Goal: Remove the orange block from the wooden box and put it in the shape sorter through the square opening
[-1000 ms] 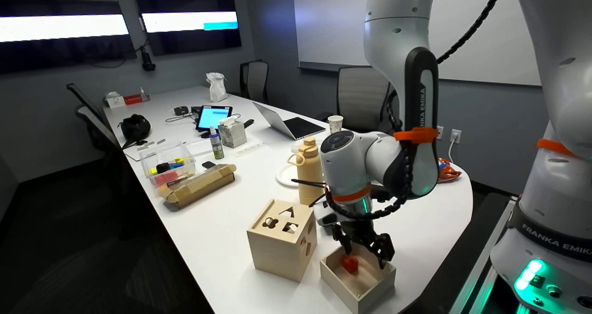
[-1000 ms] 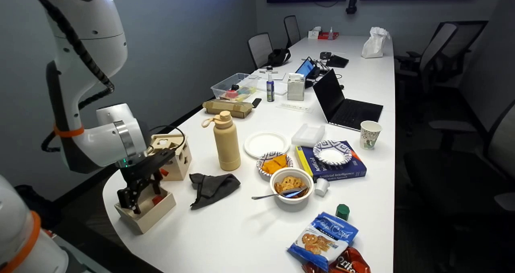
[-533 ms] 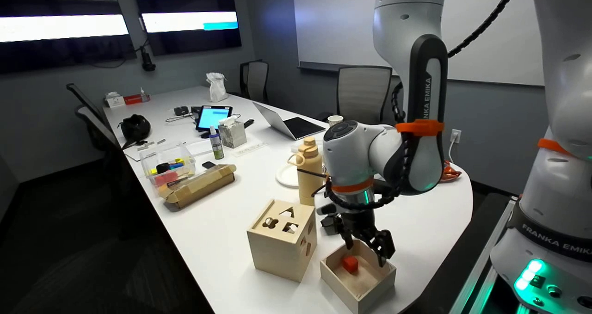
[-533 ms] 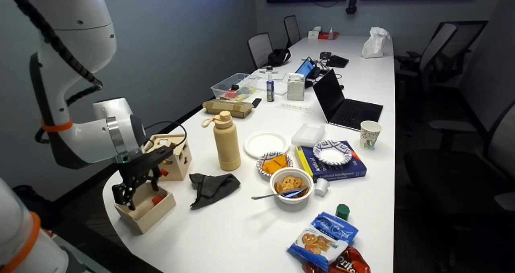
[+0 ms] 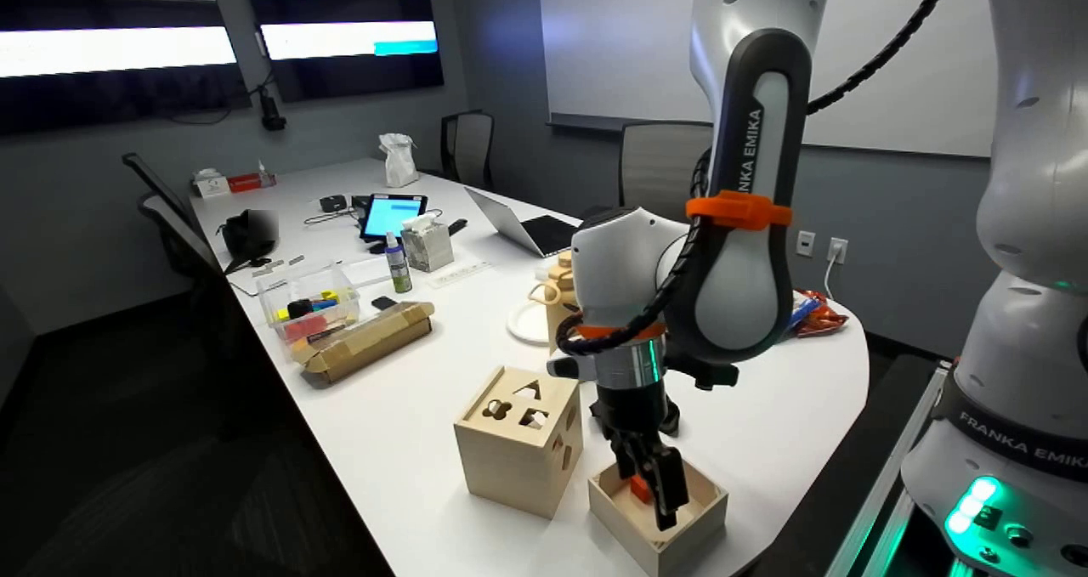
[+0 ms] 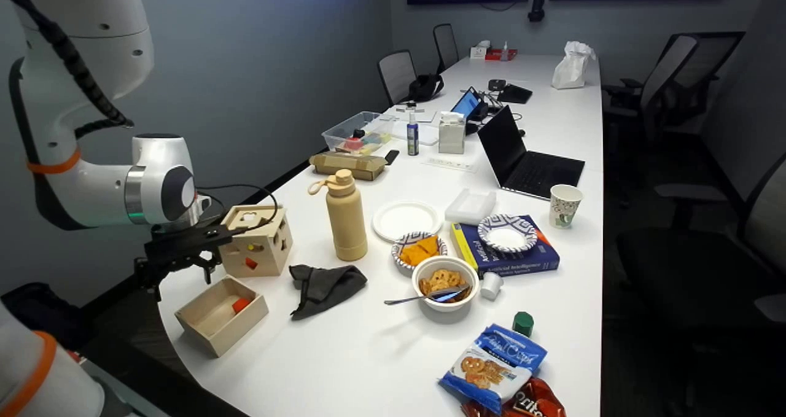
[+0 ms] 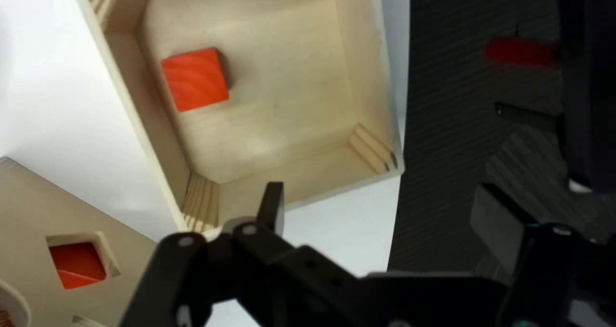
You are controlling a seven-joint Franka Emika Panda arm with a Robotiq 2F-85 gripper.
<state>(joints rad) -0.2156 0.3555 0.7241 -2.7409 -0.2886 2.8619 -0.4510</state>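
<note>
The orange block (image 5: 639,489) lies on the floor of the open wooden box (image 5: 625,517), near one wall. It also shows in an exterior view (image 6: 241,305) and, seen from above, in the wrist view (image 7: 195,80). The shape sorter (image 5: 510,462) stands on the table beside the box, with cut-out holes in its top and sides; part of it shows in the wrist view (image 7: 29,211). My gripper (image 7: 380,192) is open and empty. In an exterior view it hangs above and left of the box (image 6: 183,288); in the wrist view its fingers straddle the table edge.
A red piece (image 6: 250,263) shows through a side hole of the sorter. A tan bottle (image 6: 347,220) and a black folded cloth (image 6: 325,288) stand near the box. Bowls, a book (image 6: 522,260) and snack bags (image 6: 494,365) lie farther along. The table edge runs close by the box.
My gripper has turned and moved away from over the box, going left and up in an exterior view. It stays open. The block and box have not visibly moved.
</note>
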